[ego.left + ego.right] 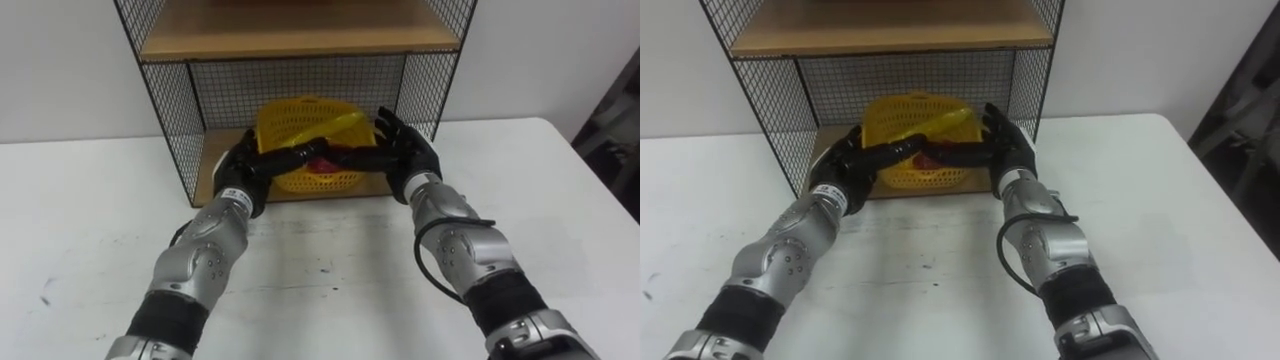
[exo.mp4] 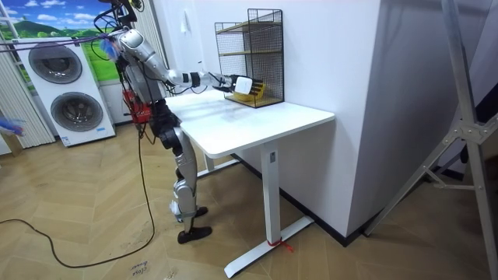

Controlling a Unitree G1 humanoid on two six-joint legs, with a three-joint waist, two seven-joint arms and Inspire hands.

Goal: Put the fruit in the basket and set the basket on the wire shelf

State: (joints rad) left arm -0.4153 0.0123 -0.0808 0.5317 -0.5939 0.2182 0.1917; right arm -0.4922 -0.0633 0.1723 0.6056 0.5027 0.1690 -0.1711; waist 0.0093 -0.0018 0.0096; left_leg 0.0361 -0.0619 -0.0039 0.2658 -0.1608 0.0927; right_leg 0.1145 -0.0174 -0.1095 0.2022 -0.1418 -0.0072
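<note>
Left eye view: you are looking down at the yellow basket (image 1: 300, 128) sitting inside the bottom bay of the wire shelf (image 1: 168, 105), between both hands.
Key relation: the basket is lying straight ahead of the fingers. The left hand (image 1: 243, 170) is flanking its left side and the right hand (image 1: 408, 152) its right, both about equally near.
Left fingers: reaching across the front rim but not clamping the basket.
Right fingers: standing up along the side wall with the thumb hooking over the front rim, not pinching it, as I'm judging.
Basket axis: seeming to tip its mouth toward you, with a banana inside running low-left to high-right.
Fruit: a red fruit (image 1: 322, 166) is showing inside, low at the front.
Base: whether it's sitting flat, I can't tell.
Room view: you are standing at the white table (image 2: 264, 124), stretching both arms to the shelf by the wall.
Next, judged: you'll be needing to pull both open hands straight back toward yourself.
Writing: nothing readable is showing on the basket or shelf.
</note>
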